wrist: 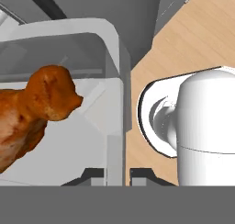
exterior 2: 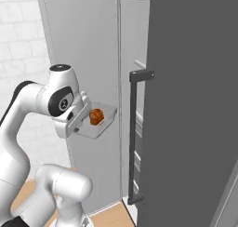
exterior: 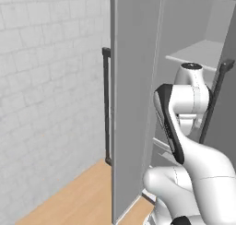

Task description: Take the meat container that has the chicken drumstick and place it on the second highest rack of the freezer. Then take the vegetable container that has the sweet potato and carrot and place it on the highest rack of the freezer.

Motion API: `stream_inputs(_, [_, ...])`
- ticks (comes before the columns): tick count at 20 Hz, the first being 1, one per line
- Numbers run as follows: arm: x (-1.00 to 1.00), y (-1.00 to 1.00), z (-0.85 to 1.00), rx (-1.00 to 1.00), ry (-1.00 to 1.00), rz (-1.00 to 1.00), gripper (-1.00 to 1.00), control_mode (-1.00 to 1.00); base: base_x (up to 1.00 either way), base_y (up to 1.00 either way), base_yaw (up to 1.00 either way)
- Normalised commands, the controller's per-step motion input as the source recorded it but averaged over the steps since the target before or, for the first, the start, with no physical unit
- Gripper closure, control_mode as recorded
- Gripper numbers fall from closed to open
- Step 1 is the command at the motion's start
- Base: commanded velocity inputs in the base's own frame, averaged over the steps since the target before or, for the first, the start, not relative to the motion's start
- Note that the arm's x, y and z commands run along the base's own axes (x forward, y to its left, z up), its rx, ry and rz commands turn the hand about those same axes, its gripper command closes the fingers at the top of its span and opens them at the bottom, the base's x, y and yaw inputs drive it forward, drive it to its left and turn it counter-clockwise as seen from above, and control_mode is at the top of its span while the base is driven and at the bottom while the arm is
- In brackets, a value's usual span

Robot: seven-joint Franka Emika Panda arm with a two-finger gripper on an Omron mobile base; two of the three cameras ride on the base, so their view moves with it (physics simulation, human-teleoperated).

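My gripper (exterior 2: 80, 122) is shut on the side wall of the meat container (exterior 2: 103, 123), a shallow pale tray held in the air in front of the freezer (exterior 2: 186, 105). The glossy orange-brown chicken drumstick (exterior 2: 96, 116) lies in the tray. In the hand view the drumstick (wrist: 32, 113) fills the left, and the gripper (wrist: 117, 176) pinches the container's wall (wrist: 114, 126) between its two dark tips. A pale shelf board (exterior: 198, 53) shows inside the open freezer (exterior: 133, 104). The vegetable container is out of view.
An open grey freezer door (exterior: 131, 127) stands on edge to the left, with a dark bar handle (exterior: 107, 109). Another grey door (exterior 2: 195, 128) with a long dark handle (exterior 2: 134, 137) stands at the right. There is a white tiled wall (exterior: 46, 104) and a wooden floor (exterior: 78, 196).
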Motion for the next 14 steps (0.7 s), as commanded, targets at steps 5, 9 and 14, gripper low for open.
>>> stream_inputs(5, [0.0,0.0,0.0,0.0,0.0,0.0,1.0,1.0,0.55,0.0,-0.23])
stream_inputs(9, [0.0,0.0,0.0,0.0,0.0,0.0,1.0,1.0,0.35,0.0,-0.26])
stream_inputs(14, [0.0,0.0,0.0,0.0,0.0,0.0,1.0,1.0,0.3,0.0,-0.3])
